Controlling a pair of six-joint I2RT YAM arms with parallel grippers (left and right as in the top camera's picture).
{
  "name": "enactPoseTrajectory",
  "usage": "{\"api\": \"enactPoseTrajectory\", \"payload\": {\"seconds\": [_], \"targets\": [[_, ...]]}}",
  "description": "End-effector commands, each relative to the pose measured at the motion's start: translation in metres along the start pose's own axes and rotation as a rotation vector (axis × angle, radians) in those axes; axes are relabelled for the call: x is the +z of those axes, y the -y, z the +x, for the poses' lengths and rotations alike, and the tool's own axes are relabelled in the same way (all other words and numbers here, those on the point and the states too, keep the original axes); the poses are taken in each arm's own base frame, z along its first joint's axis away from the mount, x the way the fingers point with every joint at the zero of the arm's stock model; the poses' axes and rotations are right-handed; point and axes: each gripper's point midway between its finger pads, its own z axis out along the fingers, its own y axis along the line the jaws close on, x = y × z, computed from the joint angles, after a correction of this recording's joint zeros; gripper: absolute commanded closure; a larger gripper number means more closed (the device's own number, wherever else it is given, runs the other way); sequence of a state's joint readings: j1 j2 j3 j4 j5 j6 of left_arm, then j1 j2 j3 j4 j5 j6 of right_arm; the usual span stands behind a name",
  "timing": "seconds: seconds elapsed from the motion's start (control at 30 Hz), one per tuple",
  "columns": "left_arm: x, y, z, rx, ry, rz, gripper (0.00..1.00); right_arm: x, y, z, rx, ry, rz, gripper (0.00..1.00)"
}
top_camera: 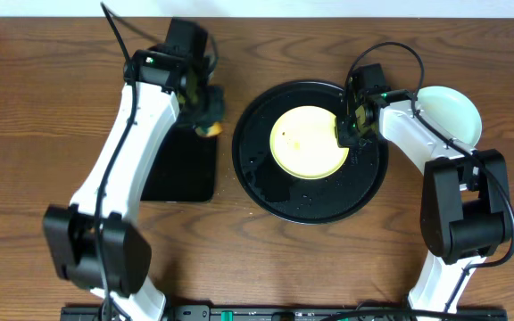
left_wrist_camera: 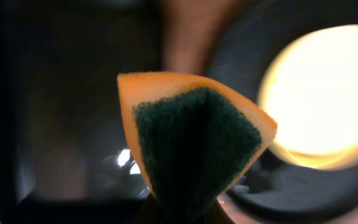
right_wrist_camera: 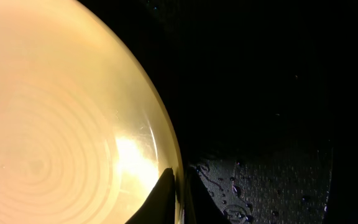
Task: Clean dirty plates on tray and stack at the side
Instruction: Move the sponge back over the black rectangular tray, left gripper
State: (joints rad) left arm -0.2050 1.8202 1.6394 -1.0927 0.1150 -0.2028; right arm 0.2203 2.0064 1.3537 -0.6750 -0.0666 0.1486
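Yellow plate (top_camera: pixel 309 140) lies flat, right gripper (top_camera: pixel 344 133) pinching its rim.

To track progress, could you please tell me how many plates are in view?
2: a yellow plate on the round tray, a mint plate beside the tray; another may lie beneath it.

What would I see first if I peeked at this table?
A pale yellow plate glowing in the middle of the round black tray, with the right hand pinching its right rim. To the tray's left, the left hand holds an orange sponge with a dark green scrubby face.
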Motion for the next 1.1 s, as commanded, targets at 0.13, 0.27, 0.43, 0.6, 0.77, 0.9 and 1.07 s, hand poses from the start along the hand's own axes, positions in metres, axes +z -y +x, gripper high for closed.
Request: {"api": "enactPoseTrajectory", "payload": {"seconds": [0.13, 0.27, 0.43, 0.6, 0.77, 0.9, 1.07], "targets": [[0.070, -0.076, 0.036, -0.145, -0.169, -0.174, 0.91, 0.001, -0.006, 0.000, -0.026, 0.003, 0.005, 0.93], [0.089, -0.093, 0.047, -0.185, -0.206, -0.184, 0.77, 0.001, -0.006, 0.000, -0.026, 0.003, 0.005, 0.92], [0.098, -0.098, 0.050, -0.197, -0.209, -0.184, 0.29, 0.001, -0.006, 0.000, -0.026, 0.003, 0.005, 0.92], [0.100, -0.098, 0.050, -0.196, -0.207, -0.183, 0.21, 0.001, -0.006, 0.000, -0.026, 0.003, 0.005, 0.91], [0.077, -0.094, 0.035, -0.190, -0.177, -0.177, 0.17, 0.001, -0.006, 0.000, -0.026, 0.003, 0.005, 0.91], [0.042, -0.090, 0.014, -0.183, -0.095, -0.164, 0.17, 0.001, -0.006, 0.000, -0.027, 0.003, 0.005, 0.89], [0.022, -0.087, 0.004, -0.182, -0.022, -0.150, 0.17, 0.001, -0.006, 0.000, -0.026, 0.003, 0.005, 0.87]]}}
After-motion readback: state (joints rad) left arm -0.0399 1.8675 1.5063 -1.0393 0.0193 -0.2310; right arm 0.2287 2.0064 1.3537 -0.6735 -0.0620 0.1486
